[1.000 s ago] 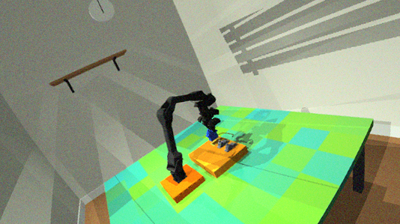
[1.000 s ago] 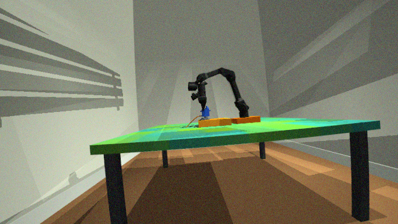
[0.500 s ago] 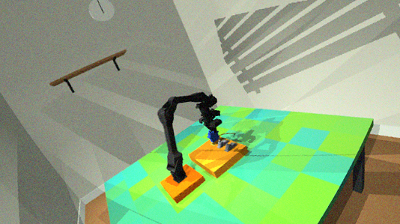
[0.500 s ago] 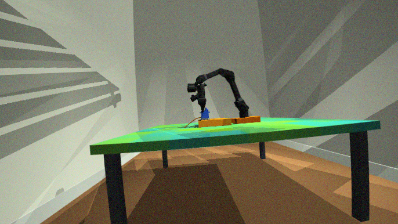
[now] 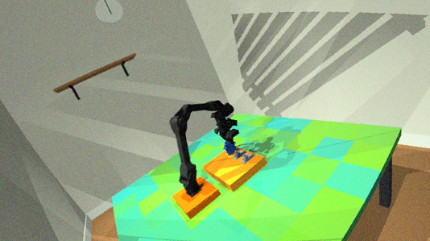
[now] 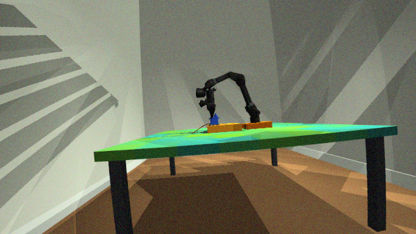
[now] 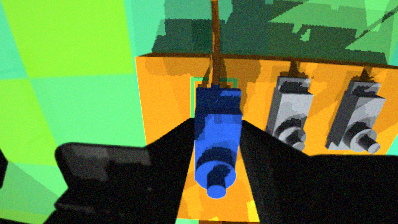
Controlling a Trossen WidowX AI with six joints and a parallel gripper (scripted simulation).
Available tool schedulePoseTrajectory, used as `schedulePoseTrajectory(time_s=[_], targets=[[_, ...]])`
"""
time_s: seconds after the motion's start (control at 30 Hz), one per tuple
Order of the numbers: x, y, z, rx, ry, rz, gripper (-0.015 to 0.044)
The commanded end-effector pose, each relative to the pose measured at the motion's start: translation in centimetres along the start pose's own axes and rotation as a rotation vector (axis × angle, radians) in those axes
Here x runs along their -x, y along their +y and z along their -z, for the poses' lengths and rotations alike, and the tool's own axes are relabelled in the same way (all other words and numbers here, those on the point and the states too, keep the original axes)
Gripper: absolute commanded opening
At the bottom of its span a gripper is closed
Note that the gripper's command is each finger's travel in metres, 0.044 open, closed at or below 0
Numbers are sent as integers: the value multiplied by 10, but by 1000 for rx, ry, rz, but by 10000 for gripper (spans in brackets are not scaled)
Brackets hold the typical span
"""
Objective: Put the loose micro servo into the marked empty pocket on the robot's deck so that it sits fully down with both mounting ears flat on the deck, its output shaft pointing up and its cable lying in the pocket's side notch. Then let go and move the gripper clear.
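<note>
The blue micro servo (image 5: 229, 147) (image 6: 214, 120) (image 7: 218, 135) is off the bench (image 5: 301, 210) (image 6: 273, 137) (image 7: 65, 105) and pinched between the fingers (image 5: 229, 140) (image 6: 211, 117), output shaft upward, over the marked pocket (image 7: 192, 90) of the orange deck (image 5: 231, 181) (image 6: 224, 128) (image 7: 167, 95). Picking up and carrying to the pocket look done; the seating does not. In the exterior view the body stands tall above the pocket's level, so the ears are probably not yet down on the deck. Only part of the pocket's green outline shows, behind and beside the servo, and the pocket's inside is hidden, so exact alignment cannot be told. The cable (image 5: 245, 145) (image 6: 200, 128) (image 7: 215, 45) runs from the servo's end out past the pocket's side at the deck edge, roughly where the notch should be; whether it lies in the notch is not clear. Beside the pocket, two grey servos (image 5: 243, 156) (image 7: 325, 112) sit in the deck. Left to do, by my judgement: lower it fully with the cable in line, flatten both ears, let go, and lift the arm (image 5: 182, 144) (image 6: 247, 94) clear of the pocket.
</note>
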State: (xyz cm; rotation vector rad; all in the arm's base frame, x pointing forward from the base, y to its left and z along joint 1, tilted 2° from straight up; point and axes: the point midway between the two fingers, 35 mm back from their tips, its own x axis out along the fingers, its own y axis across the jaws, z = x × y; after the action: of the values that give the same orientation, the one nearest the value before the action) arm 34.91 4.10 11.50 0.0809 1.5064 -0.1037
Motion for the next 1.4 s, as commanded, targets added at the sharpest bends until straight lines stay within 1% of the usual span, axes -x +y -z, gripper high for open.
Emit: schedulePoseTrajectory(time_s=[0.0, 1.37], targets=[[-2, 1, 0, 4, 0, -4, 0], [-43, 1, 0, 4, 0, -3, 0]])
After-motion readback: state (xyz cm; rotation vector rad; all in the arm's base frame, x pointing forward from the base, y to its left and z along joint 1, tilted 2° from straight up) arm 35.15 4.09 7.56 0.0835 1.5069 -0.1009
